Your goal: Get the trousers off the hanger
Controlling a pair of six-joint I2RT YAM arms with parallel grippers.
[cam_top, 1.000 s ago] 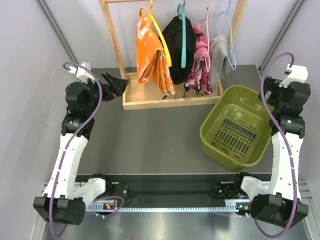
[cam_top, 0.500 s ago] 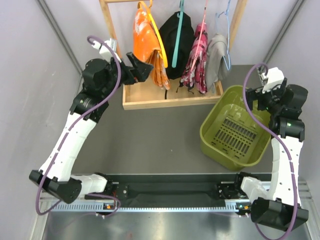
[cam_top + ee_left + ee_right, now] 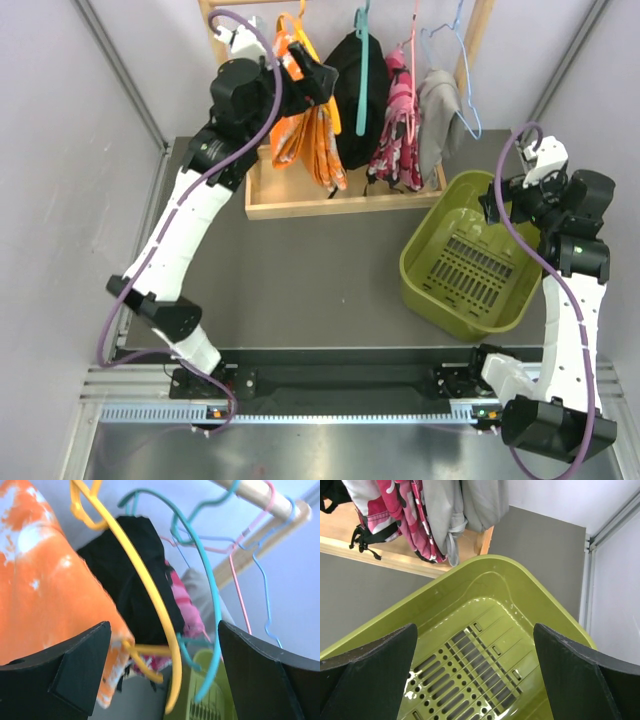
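Four trousers hang folded in a row on a rack at the far edge of the table: orange trousers (image 3: 300, 135) on the left, mottled with pale blotches; black trousers (image 3: 352, 115) next, plain and bulging; floral trousers (image 3: 398, 130), pink on dark, with black drawstrings dangling; grey trousers (image 3: 437, 115) on the right, plain and pale. All are soft cloth, draped in limp folds, their lower ends near the rack's base.

Each hangs on a thin curved hanger: yellow hanger (image 3: 145, 590) for the orange, teal hanger (image 3: 212, 595) for the black, pink hanger (image 3: 239, 595) for the floral, blue hanger (image 3: 265, 590) of fine wire for the grey; the hooks sit over a round wooden rail (image 3: 250, 492). The rack (image 3: 330, 207) is pale wood, with upright posts and a shallow tray-like base.

The left gripper (image 3: 164, 630) is raised at the top of the orange trousers, its fingers spread wide; the yellow hanger's arm runs down between them, and I cannot tell whether either finger touches it; the orange cloth lies just beside the left finger. The right gripper (image 3: 475, 630) hovers over the basket (image 3: 420, 255), fingers spread wide, holding nothing.

The basket is glossy olive-green plastic, roughly square with rounded corners and a slotted floor; it stands on the right of the table, just near of the rack's right end. The table (image 3: 300, 280) is flat, matt dark grey.
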